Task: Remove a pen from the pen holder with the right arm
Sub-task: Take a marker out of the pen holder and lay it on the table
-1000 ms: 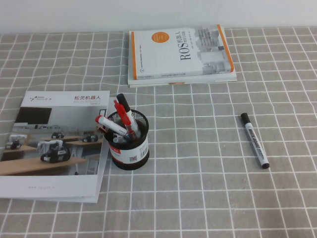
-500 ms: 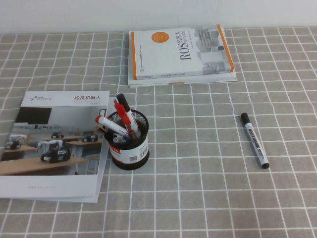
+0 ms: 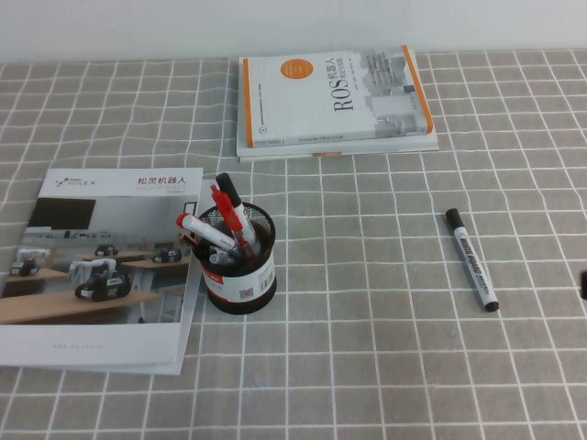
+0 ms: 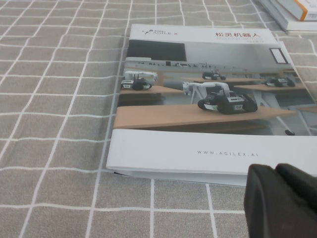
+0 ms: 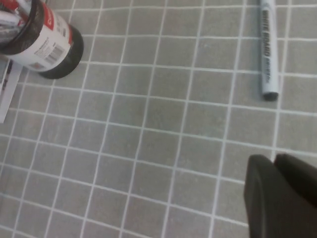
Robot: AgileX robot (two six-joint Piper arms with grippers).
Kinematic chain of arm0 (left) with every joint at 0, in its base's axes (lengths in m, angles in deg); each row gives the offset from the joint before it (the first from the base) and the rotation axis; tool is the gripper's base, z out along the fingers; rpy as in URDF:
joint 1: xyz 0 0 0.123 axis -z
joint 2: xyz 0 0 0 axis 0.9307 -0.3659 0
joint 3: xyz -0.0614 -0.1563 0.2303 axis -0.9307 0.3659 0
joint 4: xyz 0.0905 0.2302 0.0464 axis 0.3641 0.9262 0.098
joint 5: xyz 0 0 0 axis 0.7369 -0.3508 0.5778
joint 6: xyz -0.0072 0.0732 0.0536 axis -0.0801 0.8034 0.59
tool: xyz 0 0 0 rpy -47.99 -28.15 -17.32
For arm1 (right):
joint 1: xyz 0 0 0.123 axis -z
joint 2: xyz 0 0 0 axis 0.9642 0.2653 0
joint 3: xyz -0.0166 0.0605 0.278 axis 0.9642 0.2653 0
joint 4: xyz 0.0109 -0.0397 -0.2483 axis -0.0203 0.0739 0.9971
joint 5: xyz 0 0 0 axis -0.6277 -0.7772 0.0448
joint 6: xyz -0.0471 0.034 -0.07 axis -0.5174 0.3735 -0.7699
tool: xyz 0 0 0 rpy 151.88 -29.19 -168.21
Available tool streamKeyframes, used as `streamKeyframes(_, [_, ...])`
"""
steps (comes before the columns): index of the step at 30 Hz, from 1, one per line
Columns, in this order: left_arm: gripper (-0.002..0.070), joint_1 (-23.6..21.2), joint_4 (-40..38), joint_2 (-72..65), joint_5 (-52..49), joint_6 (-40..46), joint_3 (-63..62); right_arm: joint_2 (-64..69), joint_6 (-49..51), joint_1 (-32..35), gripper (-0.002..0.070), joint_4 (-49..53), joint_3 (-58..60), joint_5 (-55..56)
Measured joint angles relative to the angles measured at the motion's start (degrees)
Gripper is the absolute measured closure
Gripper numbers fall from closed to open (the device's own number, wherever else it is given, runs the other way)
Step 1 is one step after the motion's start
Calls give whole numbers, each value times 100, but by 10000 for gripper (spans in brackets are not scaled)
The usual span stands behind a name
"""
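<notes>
A black mesh pen holder [image 3: 240, 266] stands left of the table's middle, holding several pens [image 3: 229, 215] with red and black caps. It also shows in the right wrist view [image 5: 42, 42]. A white marker [image 3: 471, 259] with a black cap lies flat on the cloth to the right, also seen from the right wrist [image 5: 267, 49]. My right gripper [image 3: 583, 284] just peeks in at the right edge, right of the marker and far from the holder; its jaws [image 5: 275, 163] are shut on nothing. My left gripper [image 4: 277, 171] hovers shut at the brochure's near edge.
A brochure [image 3: 101, 266] lies flat just left of the holder, also in the left wrist view [image 4: 208, 99]. Two stacked books [image 3: 335, 101] lie at the back centre. The grey checked cloth [image 3: 385, 367] covers the table.
The tip of my right gripper has come into the high view at the right edge. The holder, pens and marker have not moved.
</notes>
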State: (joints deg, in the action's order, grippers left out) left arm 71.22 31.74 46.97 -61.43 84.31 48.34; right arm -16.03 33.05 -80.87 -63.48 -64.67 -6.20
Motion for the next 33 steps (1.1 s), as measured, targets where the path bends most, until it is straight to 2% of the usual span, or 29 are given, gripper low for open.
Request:
streamKeyframes(13, [678, 0, 0, 0, 0, 0, 0, 2228, -20, -2411, 688, 335, -1468, 973])
streamKeyframes(23, [678, 0, 0, 0, 0, 0, 0, 3866, -54, -3138, 676, 616, -3164, 1301])
streamKeyframes(25, [678, 0, 0, 0, 0, 0, 0, 4087, -54, -3197, 642, 657, -3435, 1377])
streamKeyframes(31, [678, 0, 0, 0, 0, 0, 0, 4655, -54, -3332, 395, 691, -4046, 1742])
streamKeyframes(33, [678, 0, 0, 0, 0, 0, 0, 4825, -54, -3370, 348, 691, -4169, 1944])
